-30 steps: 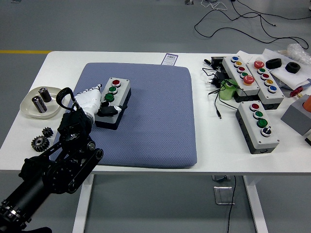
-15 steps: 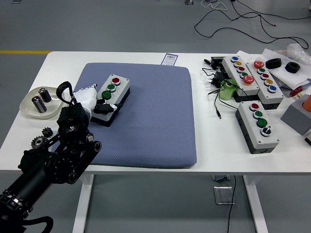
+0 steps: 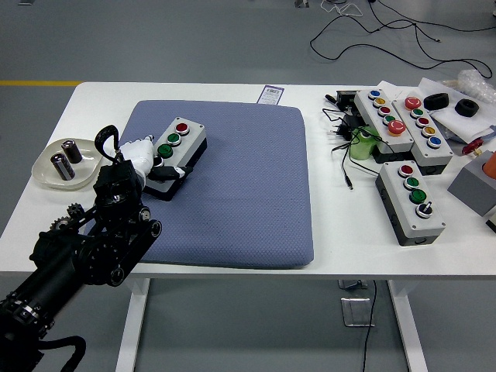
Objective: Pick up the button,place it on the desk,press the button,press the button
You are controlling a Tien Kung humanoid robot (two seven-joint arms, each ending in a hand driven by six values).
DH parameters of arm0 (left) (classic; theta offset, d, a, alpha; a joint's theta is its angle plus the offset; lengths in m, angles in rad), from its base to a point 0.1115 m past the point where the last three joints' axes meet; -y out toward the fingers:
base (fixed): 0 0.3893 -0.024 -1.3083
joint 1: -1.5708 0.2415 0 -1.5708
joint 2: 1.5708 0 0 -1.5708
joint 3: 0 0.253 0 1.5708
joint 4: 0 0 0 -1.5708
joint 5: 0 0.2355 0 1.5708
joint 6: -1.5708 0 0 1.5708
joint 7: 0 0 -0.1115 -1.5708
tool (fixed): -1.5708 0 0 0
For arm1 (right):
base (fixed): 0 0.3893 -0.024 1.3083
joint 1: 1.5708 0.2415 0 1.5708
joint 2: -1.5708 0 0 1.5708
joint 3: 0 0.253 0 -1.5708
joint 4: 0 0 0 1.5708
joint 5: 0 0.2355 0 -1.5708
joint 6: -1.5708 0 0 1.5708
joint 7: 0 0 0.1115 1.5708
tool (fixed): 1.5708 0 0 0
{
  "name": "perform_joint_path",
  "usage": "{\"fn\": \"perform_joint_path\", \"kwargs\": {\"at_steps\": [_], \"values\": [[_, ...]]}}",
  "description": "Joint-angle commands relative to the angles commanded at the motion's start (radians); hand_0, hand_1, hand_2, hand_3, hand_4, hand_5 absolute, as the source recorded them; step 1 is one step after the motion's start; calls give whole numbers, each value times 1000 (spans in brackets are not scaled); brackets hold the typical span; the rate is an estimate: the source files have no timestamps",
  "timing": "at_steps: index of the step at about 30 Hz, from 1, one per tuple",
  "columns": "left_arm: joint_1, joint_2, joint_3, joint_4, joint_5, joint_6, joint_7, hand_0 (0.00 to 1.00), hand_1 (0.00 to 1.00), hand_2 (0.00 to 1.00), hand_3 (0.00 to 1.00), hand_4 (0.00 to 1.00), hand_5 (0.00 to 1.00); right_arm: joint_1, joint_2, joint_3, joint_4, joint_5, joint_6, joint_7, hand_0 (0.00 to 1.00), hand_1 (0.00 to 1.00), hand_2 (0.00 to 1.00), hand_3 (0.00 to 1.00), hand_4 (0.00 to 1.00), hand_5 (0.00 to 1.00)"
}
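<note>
- Since the earlier frame, the button box has been shifted toward the left and slightly farther up the blue pad, and the left hand has been drawn leftward with it.
- The button box is seen resting on the pad's left part, tilted, with its near end held at the hand.
- Three buttons are shown on its grey face: a red one at the far end, a green one in the middle, and a larger green one nearest the hand.
- The left hand is closed around the near end of the box: white fingers are laid along its left side, and a dark thumb is pressed across its near right edge.
- The left arm is extended from the lower left corner, over the table's near edge.
- A dish holding two cylinders is placed just left of the pad, and gear wheels are partly hidden behind the arm.
- On the right side of the table, well apart from the pad, three more button boxes are grouped with cables and a green object.
- The right hand is not seen.
</note>
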State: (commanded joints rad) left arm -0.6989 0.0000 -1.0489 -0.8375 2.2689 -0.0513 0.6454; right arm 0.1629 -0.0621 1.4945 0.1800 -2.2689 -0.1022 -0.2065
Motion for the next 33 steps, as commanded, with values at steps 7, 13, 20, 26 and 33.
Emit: {"fn": "perform_joint_path", "kwargs": {"at_steps": [7,13,20,26,33], "values": [[-3,0,15,14,0,1,0,601,801,909,998,686,234,-4,1,9,0,0,1,0,673,658,674,624,310,173],[-10,0,29,9,0,11,0,485,685,794,920,659,186,-5,0,9,0,0,1,0,673,658,674,624,310,173],[-7,0,45,11,0,51,0,452,448,502,566,381,2,-5,-1,8,0,0,0,0,673,658,674,624,310,173],[-4,0,52,30,0,129,0,356,340,395,427,295,2,-4,0,8,0,0,1,0,673,658,674,624,310,173],[-7,0,60,52,0,195,-43,165,202,258,305,2,2,-1,1,8,0,0,0,0,673,658,674,624,310,173]]}}
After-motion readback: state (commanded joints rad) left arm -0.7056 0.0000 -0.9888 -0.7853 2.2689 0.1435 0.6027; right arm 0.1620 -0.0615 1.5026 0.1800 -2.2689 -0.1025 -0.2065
